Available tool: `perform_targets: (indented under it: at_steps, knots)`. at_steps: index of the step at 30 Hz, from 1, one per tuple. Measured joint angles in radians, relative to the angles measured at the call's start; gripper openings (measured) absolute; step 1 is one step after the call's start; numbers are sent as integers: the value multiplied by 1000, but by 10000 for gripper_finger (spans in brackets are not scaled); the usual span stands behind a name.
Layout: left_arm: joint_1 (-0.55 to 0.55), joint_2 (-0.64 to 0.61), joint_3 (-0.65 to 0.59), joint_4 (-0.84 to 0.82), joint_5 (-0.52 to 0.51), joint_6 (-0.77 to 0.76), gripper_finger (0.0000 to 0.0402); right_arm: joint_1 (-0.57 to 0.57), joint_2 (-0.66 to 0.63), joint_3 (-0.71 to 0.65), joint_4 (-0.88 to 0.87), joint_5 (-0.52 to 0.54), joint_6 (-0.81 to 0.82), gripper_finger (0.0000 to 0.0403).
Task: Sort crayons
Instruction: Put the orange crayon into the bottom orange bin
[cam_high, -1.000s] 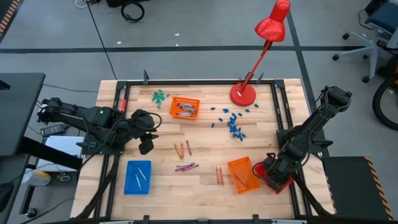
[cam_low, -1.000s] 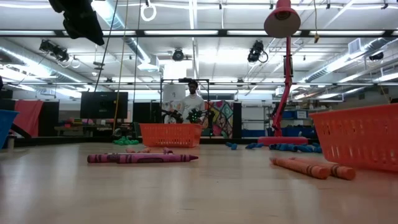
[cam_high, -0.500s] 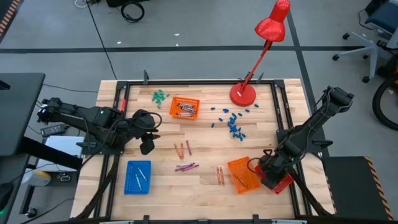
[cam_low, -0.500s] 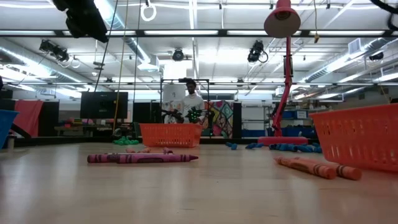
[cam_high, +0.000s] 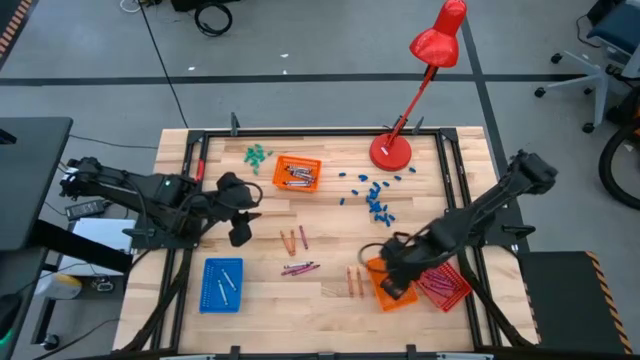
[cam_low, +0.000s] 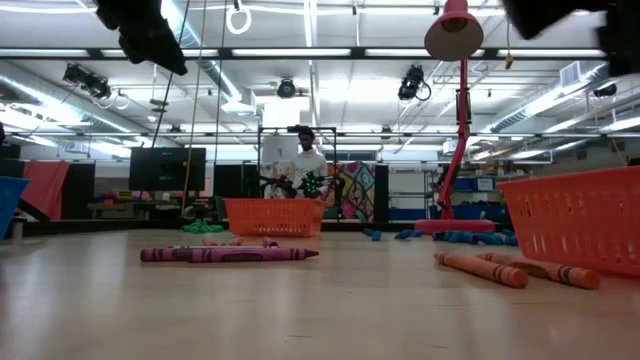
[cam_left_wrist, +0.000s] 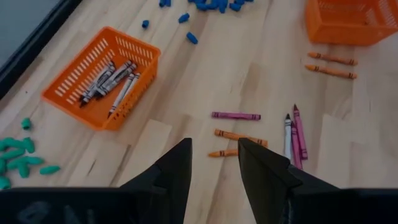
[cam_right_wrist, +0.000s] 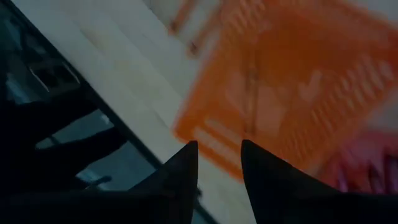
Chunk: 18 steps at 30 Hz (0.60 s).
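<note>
Crayons lie loose mid-table: two orange (cam_high: 289, 241) and one magenta (cam_high: 303, 236), a purple-magenta bunch (cam_high: 300, 268), and an orange pair (cam_high: 352, 281). My left gripper (cam_high: 236, 236) hangs open above the table's left side, left of these crayons; its wrist view shows the magenta crayon (cam_left_wrist: 236, 116) and the orange ones (cam_left_wrist: 239, 137) ahead. My right gripper (cam_high: 394, 283) is open above the near orange tray (cam_high: 380, 267), pointing steeply down, with nothing between its fingers (cam_right_wrist: 186, 165). Beside that tray a red tray (cam_high: 445, 287) holds crayons.
A far orange tray (cam_high: 297, 173) holds grey crayons and a blue tray (cam_high: 222, 284) near the front left holds pale ones. Green pieces (cam_high: 258, 154) and blue pieces (cam_high: 378, 203) lie at the back, beside a red desk lamp (cam_high: 390, 151). A person stands in the room behind (cam_low: 309, 160).
My right gripper has risen from the red tray at the near right and swung toward the table's left, tipping steeper; it now hangs over the near orange tray. The red tray and its crayons now show uncovered.
</note>
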Motion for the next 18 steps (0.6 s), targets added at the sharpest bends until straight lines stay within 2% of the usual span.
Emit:
perform_targets:
  at_steps: [5,10,14,18]
  knots:
    - [0,0,-28,6,18,12,142,-59,183,201,-27,85,-108,126]
    - [0,0,-28,6,21,44,142,-110,340,346,-27,146,-139,126]
    - [0,-2,-28,5,44,88,142,-149,437,396,-31,122,-76,126]
    - [0,-3,-28,-4,97,156,142,-189,512,397,-38,19,17,126]
